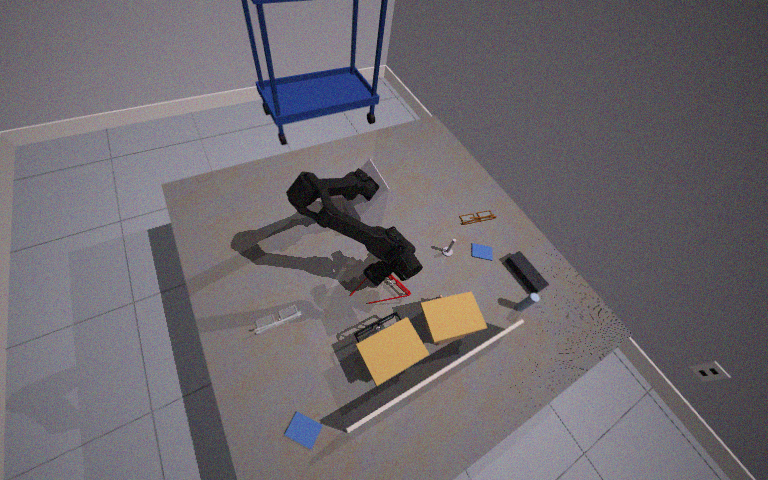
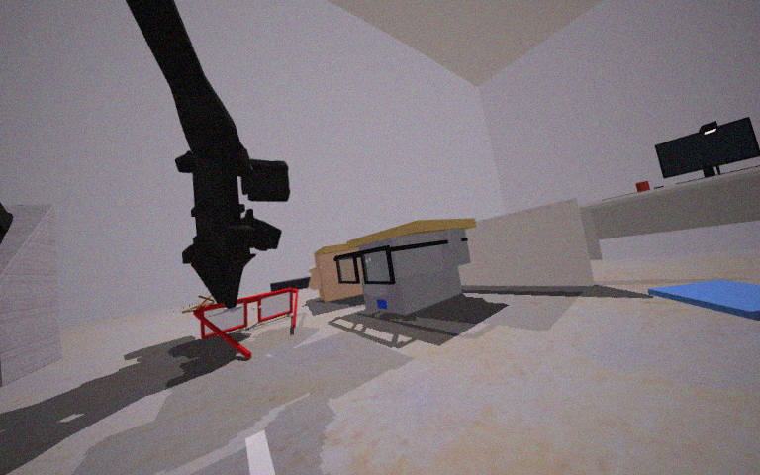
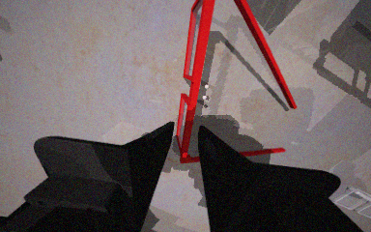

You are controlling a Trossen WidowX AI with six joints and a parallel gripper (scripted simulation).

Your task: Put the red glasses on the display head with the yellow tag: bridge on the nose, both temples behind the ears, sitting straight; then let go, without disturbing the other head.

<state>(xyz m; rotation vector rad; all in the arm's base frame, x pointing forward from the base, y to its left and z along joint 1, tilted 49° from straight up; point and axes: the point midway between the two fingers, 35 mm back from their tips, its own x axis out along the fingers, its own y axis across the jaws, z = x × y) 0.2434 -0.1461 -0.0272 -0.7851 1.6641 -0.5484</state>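
The red glasses (image 1: pixel 407 292) (image 2: pixel 226 336) (image 3: pixel 200 53) stand upright on the table with temples spread. My gripper (image 2: pixel 230 305) (image 3: pixel 186 128) points down at one end of their front; its fingers are partly open on either side of the top bar, with gaps visible in the wrist view. The peach head (image 2: pixel 341 280) under a tan top (image 1: pixel 453 316) is the farther one in the exterior view; a bit of yellow shows at its lower front. The grey head (image 2: pixel 415 280) has a blue tag (image 2: pixel 381 304) and wears black glasses (image 2: pixel 420 244) (image 1: pixel 376 327). Its tan top (image 1: pixel 390 350) hides it from above.
A pale upright panel (image 1: pixel 436 376) (image 2: pixel 521 246) stands behind both heads. White glasses (image 1: pixel 277 320), orange glasses (image 1: pixel 477 217), a small white stand (image 1: pixel 448 250), blue slabs (image 1: pixel 481 251) (image 1: pixel 303 430), a black box (image 1: pixel 525 272) and a light blue cylinder (image 1: pixel 534 297) are around them.
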